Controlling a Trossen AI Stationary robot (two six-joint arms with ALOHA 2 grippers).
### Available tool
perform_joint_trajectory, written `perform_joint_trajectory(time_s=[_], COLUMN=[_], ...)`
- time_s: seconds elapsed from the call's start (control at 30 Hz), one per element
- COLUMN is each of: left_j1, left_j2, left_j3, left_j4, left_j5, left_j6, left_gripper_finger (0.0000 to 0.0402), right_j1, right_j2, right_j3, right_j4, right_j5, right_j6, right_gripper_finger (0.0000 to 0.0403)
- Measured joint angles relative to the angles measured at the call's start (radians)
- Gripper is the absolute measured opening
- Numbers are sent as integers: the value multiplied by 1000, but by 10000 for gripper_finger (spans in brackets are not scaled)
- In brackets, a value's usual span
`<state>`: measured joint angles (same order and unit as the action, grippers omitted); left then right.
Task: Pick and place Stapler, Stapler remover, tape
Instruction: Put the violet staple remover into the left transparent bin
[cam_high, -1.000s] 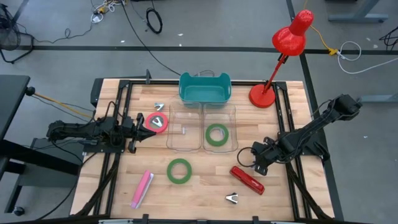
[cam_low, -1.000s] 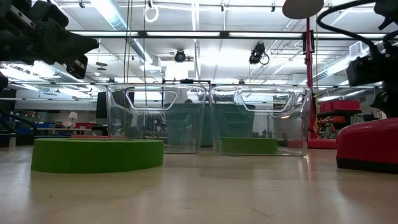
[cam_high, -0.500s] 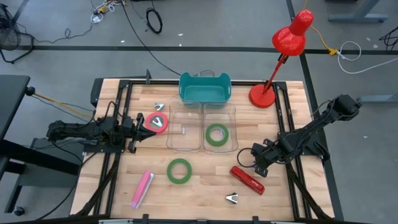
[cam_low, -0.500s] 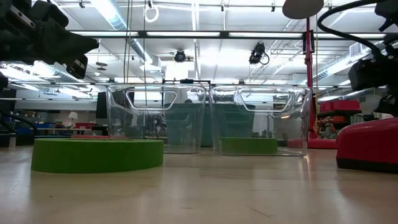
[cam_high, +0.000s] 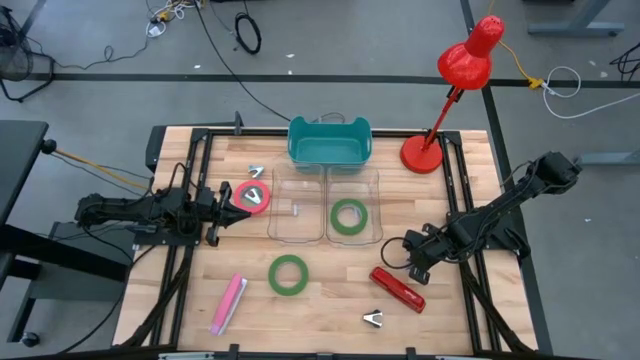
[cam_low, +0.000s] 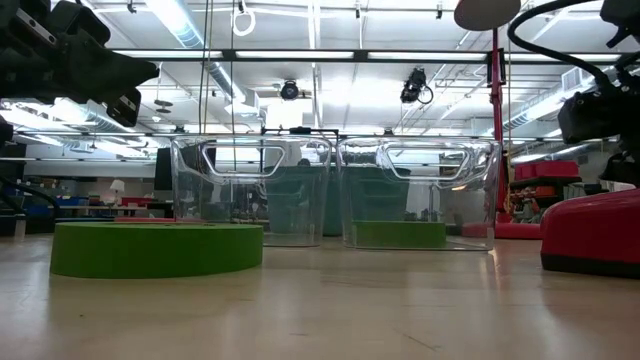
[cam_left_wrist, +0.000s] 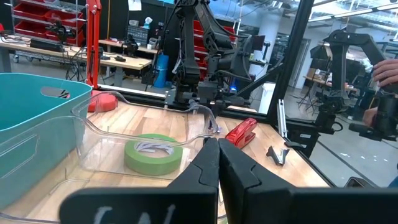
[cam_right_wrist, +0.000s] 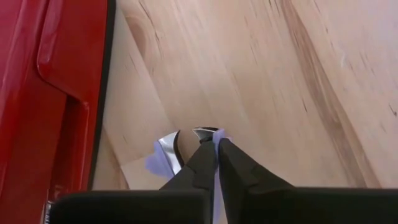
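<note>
Tape first: reading left to right from the clear bins (cam_high: 325, 207), I see the left gripper (cam_high: 222, 212) with fingers together beside the red-pink roll (cam_high: 253, 196) left of them, one green roll (cam_high: 288, 275) in front, another (cam_high: 348, 216) inside the right-hand bin. Right of the bins, my right gripper (cam_high: 412, 262), fingers closing on a stapler remover, hangs just behind the red stapler (cam_high: 398, 288), whose long axis runs diagonally, so that arm is nearer. Only the right wrist view shows the fingertips (cam_right_wrist: 210, 149) meeting over a stapler remover (cam_right_wrist: 166, 152).

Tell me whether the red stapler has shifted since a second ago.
No. The red stapler lies in the same spot, just below the right end effector.
</note>
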<state>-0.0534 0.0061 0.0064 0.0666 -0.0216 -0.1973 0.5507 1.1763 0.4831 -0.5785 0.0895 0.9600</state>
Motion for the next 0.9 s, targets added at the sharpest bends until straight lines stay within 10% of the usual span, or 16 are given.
perform_joint_trajectory(time_s=[0.9], left_j1=[0], left_j2=[0], left_j3=[0], left_j4=[0], left_j5=[0], left_j6=[0], left_gripper_finger=[3], right_j1=[-72], right_j2=[1], right_j3=[436], right_j4=[-88], right_j5=[34], right_j6=[-420], right_gripper_finger=[2])
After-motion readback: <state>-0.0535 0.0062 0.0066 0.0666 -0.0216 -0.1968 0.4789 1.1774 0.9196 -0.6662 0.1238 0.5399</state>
